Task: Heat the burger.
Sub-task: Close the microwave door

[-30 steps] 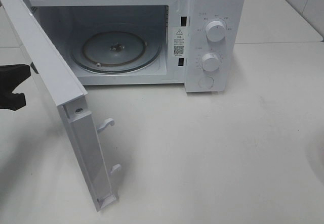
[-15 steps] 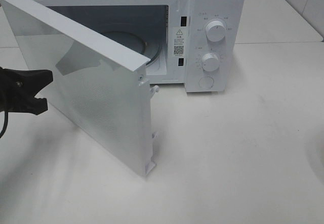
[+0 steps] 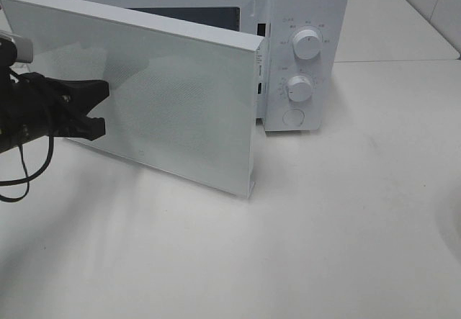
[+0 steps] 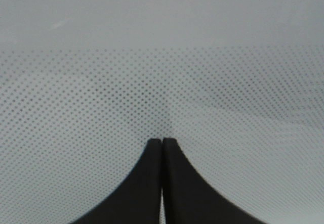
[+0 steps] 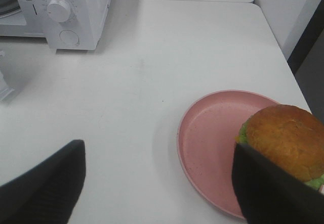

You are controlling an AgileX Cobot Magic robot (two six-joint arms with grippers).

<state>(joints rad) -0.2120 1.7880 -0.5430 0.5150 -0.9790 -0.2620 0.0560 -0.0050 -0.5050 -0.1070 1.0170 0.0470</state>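
The burger [image 5: 283, 135], with a golden-brown bun and green lettuce, sits at the edge of a pink plate [image 5: 212, 138] in the right wrist view only. My right gripper [image 5: 157, 193] is open, its fingers wide apart, and one finger [image 5: 268, 188] is right beside the burger. My left gripper [image 3: 101, 106] is shut, with its tips against the outside of the white microwave's door [image 3: 173, 103]. The left wrist view shows its fingertips [image 4: 154, 150] together on the dotted door glass [image 4: 162, 72]. The door stands partly open and hides most of the cavity.
The microwave body [image 3: 306, 16] with two knobs [image 3: 307, 45] stands at the back of the white table [image 3: 346, 211]. It also shows in the right wrist view [image 5: 66, 11]. The table's edge [image 5: 276, 37] runs close to the plate.
The microwave door has swung from wide open to more than half shut. My left gripper has moved right with it, against the door's outer face.
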